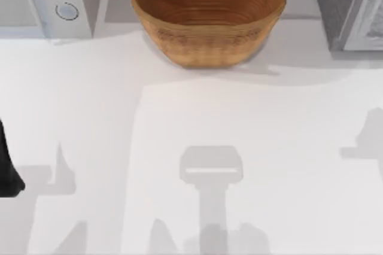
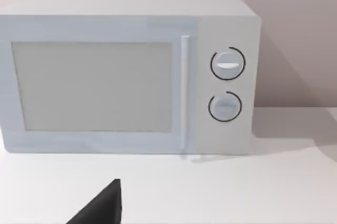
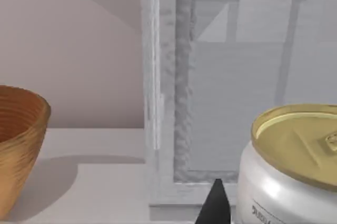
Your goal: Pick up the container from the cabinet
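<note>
A white desk [image 1: 197, 117] was seen from above, with arm shadows cast across its near half. At the back right corner a grey cabinet [image 1: 350, 6] was placed, its door frame seen close up in the right wrist view [image 3: 179, 77]. At the back left corner a white microwave [image 1: 45, 0] was set, its door shut; in the left wrist view [image 2: 126, 71] it was seen front-on with two round dials stacked beside the door handle. Between the two, at the back centre, a brown woven basket [image 1: 208, 12] was standing upright on the desk, apart from both; part of its wall was also caught in the right wrist view [image 3: 18, 150], well apart from the cabinet.

The container [image 3: 289, 166], a white can with a gold lid and pull tab, was seen upright in the right wrist view, close to the camera, with the cabinet's grey interior behind it. Whether it sat fully inside the cabinet could not be told.

The left arm [image 1: 7, 168] was seen as a dark shape at the desk's left edge. One dark fingertip of the left end effector [image 2: 100, 208] was visible, pointed toward the microwave, above bare desk. One dark fingertip of the right end effector [image 3: 213, 203] was visible just beside the container; contact could not be judged. Finger spread could not be told for either end effector.
</note>
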